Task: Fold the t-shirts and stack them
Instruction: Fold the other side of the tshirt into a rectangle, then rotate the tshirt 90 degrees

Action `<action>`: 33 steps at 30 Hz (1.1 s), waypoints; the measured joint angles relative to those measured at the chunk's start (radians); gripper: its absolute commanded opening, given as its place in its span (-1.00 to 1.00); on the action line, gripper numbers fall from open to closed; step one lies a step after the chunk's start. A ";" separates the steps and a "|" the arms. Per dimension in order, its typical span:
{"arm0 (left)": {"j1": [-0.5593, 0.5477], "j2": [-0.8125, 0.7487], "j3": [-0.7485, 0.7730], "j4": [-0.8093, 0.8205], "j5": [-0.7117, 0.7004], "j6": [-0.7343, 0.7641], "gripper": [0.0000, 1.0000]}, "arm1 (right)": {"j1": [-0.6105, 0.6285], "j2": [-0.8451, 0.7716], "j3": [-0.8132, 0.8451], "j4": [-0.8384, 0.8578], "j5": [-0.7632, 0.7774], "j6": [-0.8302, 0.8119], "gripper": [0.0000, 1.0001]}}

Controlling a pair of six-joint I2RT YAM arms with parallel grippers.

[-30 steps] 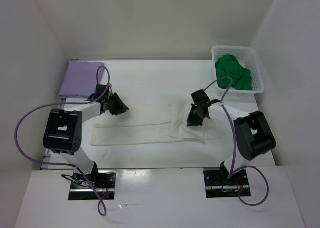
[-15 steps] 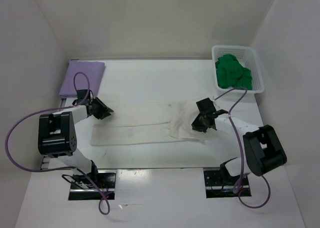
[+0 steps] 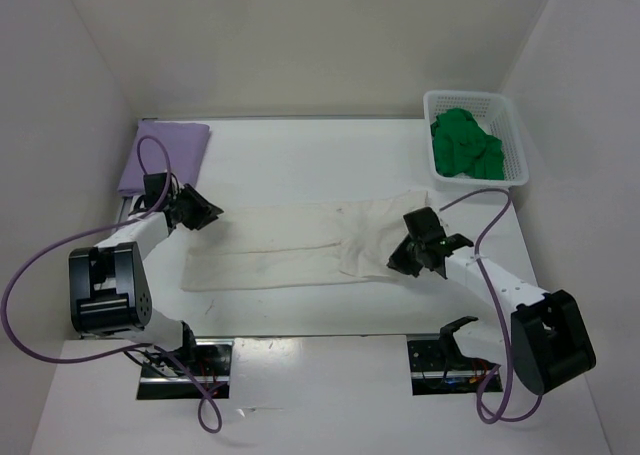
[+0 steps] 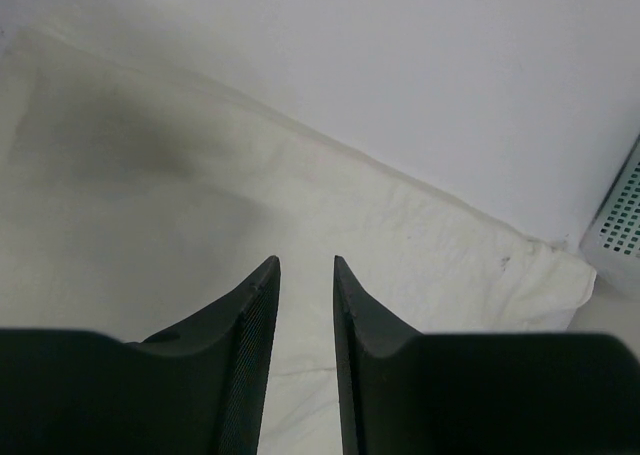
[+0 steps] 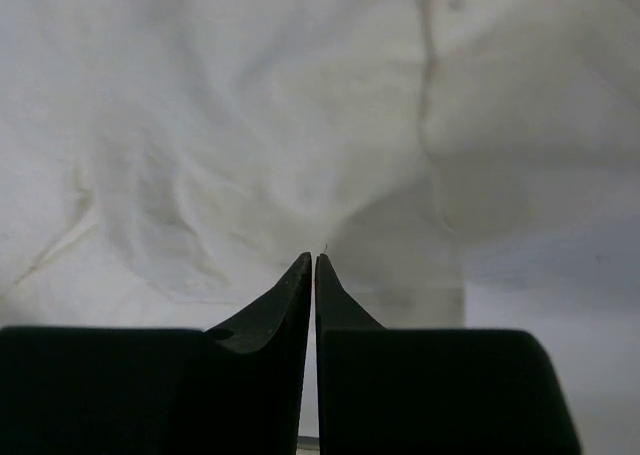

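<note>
The cream t-shirt (image 3: 290,255) is being laid flat at frame centre for folding, the left gripper (image 3: 207,214) being held slightly spread, empty, by its left end, the right gripper (image 3: 405,258) pressed nearly together at its right folds.

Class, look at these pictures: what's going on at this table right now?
Two robot arms are working on a cream t-shirt, which lies across the table folded into a long strip. The left gripper hovers at its left end, jaws slightly apart and empty. The right gripper is at its right end, jaws almost closed, with no cloth seen between them. A purple t-shirt lies folded at the far left; a green t-shirt sits crumpled in the white basket, not yet folded.
</note>
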 measured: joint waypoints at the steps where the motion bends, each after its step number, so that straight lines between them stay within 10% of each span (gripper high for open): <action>1: 0.000 0.000 0.000 -0.001 0.003 0.000 -0.29 | 0.000 0.000 -0.021 -0.004 -0.007 0.009 -0.85; 17: -0.007 0.047 0.050 -0.014 0.034 0.008 -0.29 | 0.010 0.028 0.120 -0.083 -0.027 -0.024 -0.66; 23: -0.082 0.046 0.121 -0.024 0.035 0.032 -0.35 | -0.007 0.296 0.314 0.072 0.009 -0.096 -1.00; 33: -0.284 -0.015 0.174 -0.063 0.046 0.074 -0.37 | -0.007 0.708 0.571 0.092 0.093 -0.166 -1.00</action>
